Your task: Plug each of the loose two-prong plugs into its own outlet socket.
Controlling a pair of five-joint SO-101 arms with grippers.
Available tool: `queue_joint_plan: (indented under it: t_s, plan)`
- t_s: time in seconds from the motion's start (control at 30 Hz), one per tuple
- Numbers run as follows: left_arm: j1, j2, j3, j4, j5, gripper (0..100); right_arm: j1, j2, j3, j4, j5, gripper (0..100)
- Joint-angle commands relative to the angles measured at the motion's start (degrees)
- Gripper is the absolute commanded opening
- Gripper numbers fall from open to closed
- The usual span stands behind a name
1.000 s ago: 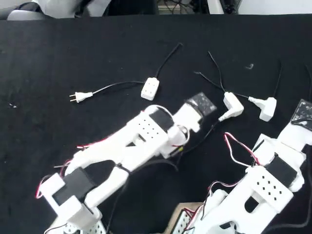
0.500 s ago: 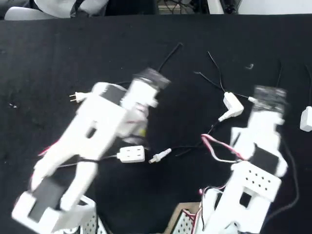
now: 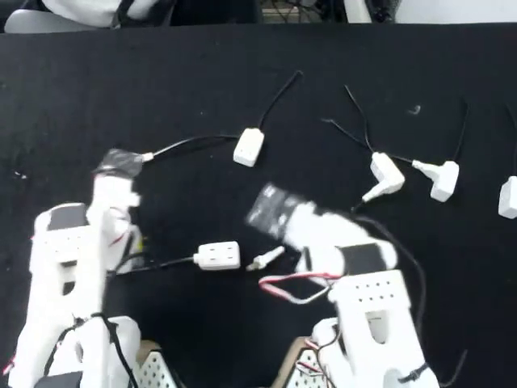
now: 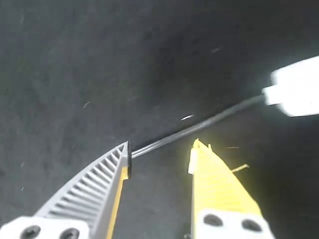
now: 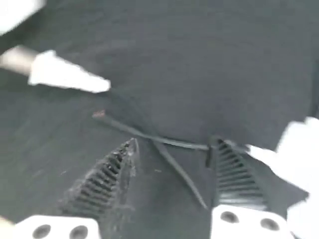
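1. Black tabletop (image 3: pixel 65 81) carries everything.
2. Left gripper (image 4: pixel 160 146): fingers spread, pinching nothing, thin black cable (image 4: pixel 199 127) running between the tips. Sits by the tabletop's left edge.
3. Right gripper (image 5: pixel 175 144): spread, empty, over crossed cables, mid-tabletop.
4. Far socket (image 3: pixel 249 147): mid-tabletop, unplugged.
5. Near socket (image 3: pixel 218 255): toward the arms' edge. Loose plug (image 3: pixel 265 259) lies just beside it, not inserted.
6. Angled plug (image 3: pixel 386 176) and side plug (image 3: pixel 443 179): near each other toward the right edge, apart.
7. White block (image 3: pixel 508 198): at the right edge.
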Motion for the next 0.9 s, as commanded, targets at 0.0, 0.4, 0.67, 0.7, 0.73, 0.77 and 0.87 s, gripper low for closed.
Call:
queue_joint_plan:
  t_s: [0.0, 0.4, 0.67, 0.7, 0.73, 0.77, 0.87]
  plan:
    - [-5.76, 2.02, 1.63, -3.08, -2.46, 20, -3.69, -0.92, 0.31, 1.05, 3.25, 34.3]
    - [-6.37, 15.21, 6.11, -17.05, 8.18, 20, -14.24, 6.29, -0.04, -1.32, 9.76, 35.4]
    - [-6.02, 15.82, 6.20, -17.14, 8.26, 20, -13.80, 21.41, -2.77, -12.40, 12.22, 35.4]
    - [-6.02, 15.82, 6.29, -17.14, 8.26, 20, -13.36, 23.16, -4.00, -12.57, 12.40, 35.4]
    - [-6.02, 15.82, 6.29, -17.23, 8.26, 20, -13.01, 24.84, -5.32, -12.84, 12.48, 35.4]
    - [-6.02, 15.82, 6.29, -17.23, 8.26, 20, -12.92, 26.51, -6.64, -12.92, 12.57, 35.4]
    - [-6.02, 15.82, 6.29, -17.14, 8.26, 20, -13.01, 30.64, -9.36, -12.57, 15.65, 35.3]
